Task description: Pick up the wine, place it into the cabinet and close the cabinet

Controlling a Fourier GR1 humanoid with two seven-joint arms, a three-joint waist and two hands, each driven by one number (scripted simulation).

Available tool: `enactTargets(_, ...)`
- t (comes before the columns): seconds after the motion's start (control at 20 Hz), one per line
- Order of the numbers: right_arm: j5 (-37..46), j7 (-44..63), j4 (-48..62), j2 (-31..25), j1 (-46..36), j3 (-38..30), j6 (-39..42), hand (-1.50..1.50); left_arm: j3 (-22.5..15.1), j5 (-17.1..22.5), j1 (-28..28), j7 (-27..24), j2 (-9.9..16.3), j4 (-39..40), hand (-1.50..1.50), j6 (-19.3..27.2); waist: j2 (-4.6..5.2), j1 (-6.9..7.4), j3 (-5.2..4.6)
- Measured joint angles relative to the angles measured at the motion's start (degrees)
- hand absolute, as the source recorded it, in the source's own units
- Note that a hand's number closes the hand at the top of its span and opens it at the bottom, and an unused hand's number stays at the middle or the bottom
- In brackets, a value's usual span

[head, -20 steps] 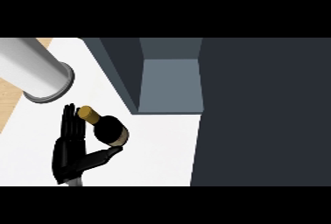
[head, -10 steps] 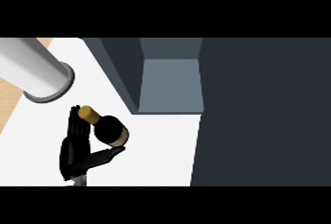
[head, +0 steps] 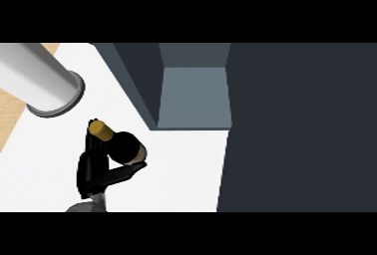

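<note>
The wine bottle (head: 125,148) is dark with a golden cap (head: 100,130). It stands on the white counter (head: 177,164) at the lower left, seen from above. My left hand (head: 94,167) comes up from the lower edge and reaches round the bottle, fingers on its left side and thumb (head: 126,172) on its near right side. The cabinet (head: 194,97) is open just right of the bottle, showing a grey-blue inside. My right hand is not visible.
A large pale grey cylinder (head: 40,82) lies at the upper left, close to the bottle. A broad dark panel (head: 302,129) fills the right side of the view. A strip of wooden floor (head: 11,119) shows past the counter's left edge.
The left hand's fingers, straight beside the bottle a second ago, are still straight and have moved right, closer to it. The bottle has barely moved.
</note>
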Motion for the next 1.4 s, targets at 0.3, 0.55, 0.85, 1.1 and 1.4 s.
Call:
enactTargets(0.3,0.03,-0.56,0.17,-0.08,0.11,-0.61,0.40,-1.50,0.54,1.14,-1.39,-3.14,0.00,4.64,-1.50,-1.97,0.02,0.04,-0.01)
enactTargets(0.55,0.01,-0.76,0.21,-0.10,0.19,-0.87,0.85,-1.50,0.54,2.34,-3.03,-5.88,-0.32,8.12,-1.50,-2.63,0.03,0.02,-0.02)
enactTargets(0.85,0.15,-0.45,0.32,0.46,-0.12,0.07,0.66,-1.50,1.33,4.55,-5.20,-9.79,0.05,12.98,1.50,-6.86,0.01,-0.03,0.02)
enactTargets(1.1,0.25,-1.45,0.42,0.68,0.92,-0.04,1.04,-1.50,0.42,3.42,-7.21,-10.56,0.90,16.02,1.50,-10.21,0.03,-0.07,0.00)
enactTargets(1.4,0.06,0.01,0.45,-0.10,-1.04,-1.79,0.91,-1.50,-0.87,1.97,-7.08,-11.78,4.57,17.38,1.50,-14.74,-0.02,0.06,-0.01)
